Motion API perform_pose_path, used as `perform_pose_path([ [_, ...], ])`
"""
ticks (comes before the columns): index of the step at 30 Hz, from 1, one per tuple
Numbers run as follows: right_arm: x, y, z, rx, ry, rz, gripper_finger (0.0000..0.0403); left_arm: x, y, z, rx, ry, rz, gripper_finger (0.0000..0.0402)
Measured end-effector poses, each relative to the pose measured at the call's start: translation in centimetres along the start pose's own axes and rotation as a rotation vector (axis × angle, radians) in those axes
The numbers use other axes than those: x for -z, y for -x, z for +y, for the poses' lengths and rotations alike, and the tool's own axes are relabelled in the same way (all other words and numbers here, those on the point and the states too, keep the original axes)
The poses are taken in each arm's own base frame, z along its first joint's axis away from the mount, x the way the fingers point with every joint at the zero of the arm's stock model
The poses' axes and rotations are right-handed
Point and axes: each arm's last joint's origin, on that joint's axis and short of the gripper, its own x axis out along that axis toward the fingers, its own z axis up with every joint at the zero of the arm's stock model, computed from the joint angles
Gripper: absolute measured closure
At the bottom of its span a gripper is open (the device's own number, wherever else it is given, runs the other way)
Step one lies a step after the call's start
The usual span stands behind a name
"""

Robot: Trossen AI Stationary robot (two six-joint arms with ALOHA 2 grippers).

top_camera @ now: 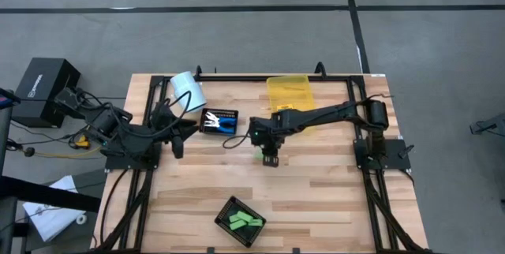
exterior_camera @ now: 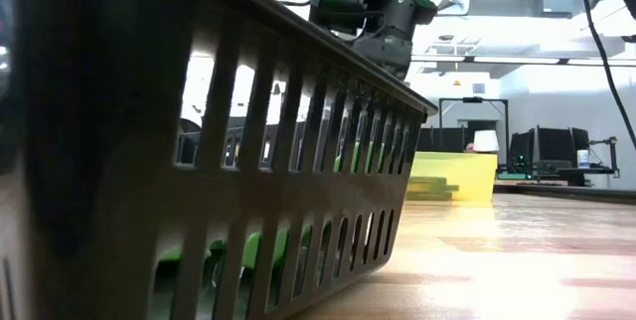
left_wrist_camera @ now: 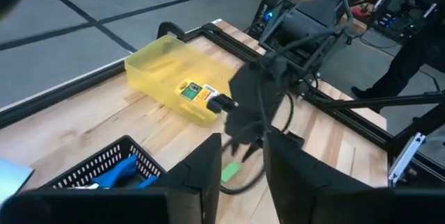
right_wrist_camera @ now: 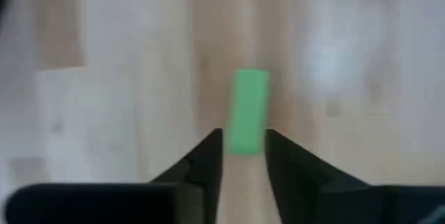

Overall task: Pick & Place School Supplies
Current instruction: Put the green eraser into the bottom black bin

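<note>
My right gripper (top_camera: 269, 158) hangs over the middle of the table, part open above a small light-green oblong piece (right_wrist_camera: 247, 111). The left wrist view shows the same piece (left_wrist_camera: 231, 172) below that gripper. My left gripper (top_camera: 178, 142) waits open near the table's left side, beside the black tray (top_camera: 207, 114) that holds the blue-handled tools (top_camera: 227, 125). More green pieces (top_camera: 245, 222) lie in a second black tray (top_camera: 229, 207) at the near edge. A yellow-orange pack with a green-white label (left_wrist_camera: 192, 92) lies in the yellow bin (top_camera: 289, 92). My right gripper holds nothing between the two fingertips (right_wrist_camera: 208, 156), coming from above and pointing down. The piece lies beyond the fingertips. It lies on the table.
A pale white-blue cylinder (top_camera: 187, 91) lies at the far left corner. The near tray's slotted wall (exterior_camera: 248, 161) fills the low view's left. Bare wood lies between the right gripper and the near tray. Black frame rails run along the table's sides.
</note>
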Motion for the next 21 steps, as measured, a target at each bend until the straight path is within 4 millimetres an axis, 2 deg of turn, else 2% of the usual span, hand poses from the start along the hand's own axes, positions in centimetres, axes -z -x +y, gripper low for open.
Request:
perform_pose_path([
  [5, -0.2, 0.3, -1.8, 0.026, -0.034, -0.019, 0.0248, 0.1, -0.2, -0.1, -0.005, -0.006, 0.002, 0.0278],
  [9, 0.5, -0.8, -2.0, 0.001, -0.055, -0.030, 0.0226, 0.1, -0.2, -0.1, -0.004, -0.006, 0.003, 0.0271],
  [15, 2.4, -2.8, -1.6, -0.020, -0.064, -0.002, 0.0235, 0.1, -0.2, -0.1, -0.004, -0.025, 0.003, 0.0270],
  [21, 2.4, -3.0, -1.8, -0.026, -0.088, -0.037, 0.0257, 0.1, -0.2, -0.1, -0.004, -0.027, 0.003, 0.0270],
])
